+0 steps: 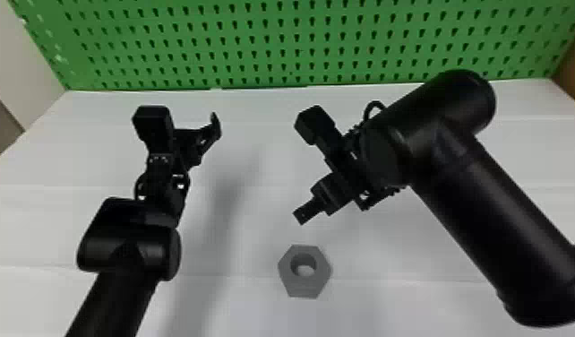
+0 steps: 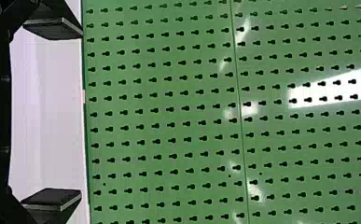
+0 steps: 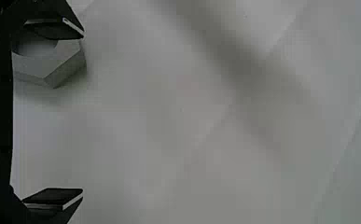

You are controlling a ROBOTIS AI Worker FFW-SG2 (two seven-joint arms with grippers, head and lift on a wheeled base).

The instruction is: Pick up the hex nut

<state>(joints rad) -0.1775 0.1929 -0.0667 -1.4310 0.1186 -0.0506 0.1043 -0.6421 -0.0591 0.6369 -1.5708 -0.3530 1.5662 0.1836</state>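
I judged nothing grasped; closing in, gripping and lifting remained | left gripper [image 2: 52, 114] hung open, empty | hex nut [image 1: 303, 285] lay flat on the surface [image 1: 407, 260], well apart from its back edge | right gripper [image 3: 52, 114] gaped empty, nut robot-side of it, nearer one finger, not between both

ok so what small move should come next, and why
Probably shift the open right gripper over until the hex nut is centred between its fingers, before lowering: in the right wrist view it lies partly behind one finger, off the gap's middle.
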